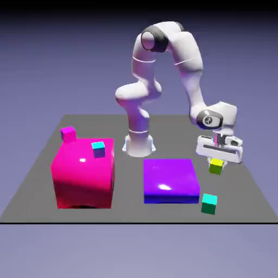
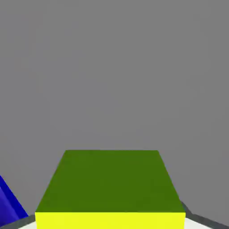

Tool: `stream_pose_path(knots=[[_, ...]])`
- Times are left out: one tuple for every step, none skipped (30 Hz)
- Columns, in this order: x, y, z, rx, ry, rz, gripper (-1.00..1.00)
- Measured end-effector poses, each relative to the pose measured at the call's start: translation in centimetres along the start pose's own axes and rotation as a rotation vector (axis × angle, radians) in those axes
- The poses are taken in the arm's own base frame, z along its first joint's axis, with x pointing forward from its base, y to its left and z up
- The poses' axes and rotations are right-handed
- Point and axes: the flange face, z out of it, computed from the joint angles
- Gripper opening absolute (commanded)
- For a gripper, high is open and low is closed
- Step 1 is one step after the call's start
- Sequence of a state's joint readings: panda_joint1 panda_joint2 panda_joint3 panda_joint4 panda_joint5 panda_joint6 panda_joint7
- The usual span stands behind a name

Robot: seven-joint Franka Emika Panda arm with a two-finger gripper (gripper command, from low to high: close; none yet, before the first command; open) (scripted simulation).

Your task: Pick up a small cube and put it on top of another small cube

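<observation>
The tiny lime cube sits between my gripper's fingers at the exterior view's right, at or just above the grey table. In the hand view the same lime cube fills the bottom middle and hides the fingertips. My gripper is shut on it. The tiny teal-green cube with a cyan-tinted top lies nearer the table's front edge, a little to the left of the gripper and apart from it.
A big purple block lies just left of the gripper; its blue edge shows at the hand view's lower left. A big magenta block carries a small cyan-and-purple cube. A small magenta cube stands behind it.
</observation>
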State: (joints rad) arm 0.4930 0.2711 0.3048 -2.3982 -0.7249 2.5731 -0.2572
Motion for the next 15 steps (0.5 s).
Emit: stream_pose_path(knots=[[-0.4, 1.8, 0.0, 0.012, -0.016, 0.073, -1.00], [-0.9, 3.5, 0.0, 0.025, -0.031, 0.146, -1.00], [-1.5, 5.2, 0.0, 0.039, -0.046, 0.218, -1.00], [-2.1, 6.9, -0.1, 0.055, -0.060, 0.290, -1.00], [-2.9, 8.5, -0.1, 0.072, -0.073, 0.362, -1.00], [-3.6, 10.1, -0.1, 0.090, -0.086, 0.433, -1.00], [-4.5, 11.7, -0.2, 0.110, -0.099, 0.504, -1.00], [-5.4, 13.2, -0.3, 0.130, -0.110, 0.575, -1.00], [-5.8, 13.8, -0.3, 0.139, -0.115, 0.601, -1.00], [-5.8, 13.8, -0.3, 0.139, -0.115, 0.602, -1.00], [-5.8, 13.6, 1.6, 0.138, -0.115, 0.603, -1.00], [-5.8, 13.3, 3.5, 0.137, -0.115, 0.603, -1.00], [-5.7, 12.9, 5.3, 0.138, -0.115, 0.603, -1.00], [-5.7, 12.6, 6.5, 0.138, -0.115, 0.602, 1.00], [-5.7, 12.6, 6.5, 0.137, -0.115, 0.602, 1.00]])
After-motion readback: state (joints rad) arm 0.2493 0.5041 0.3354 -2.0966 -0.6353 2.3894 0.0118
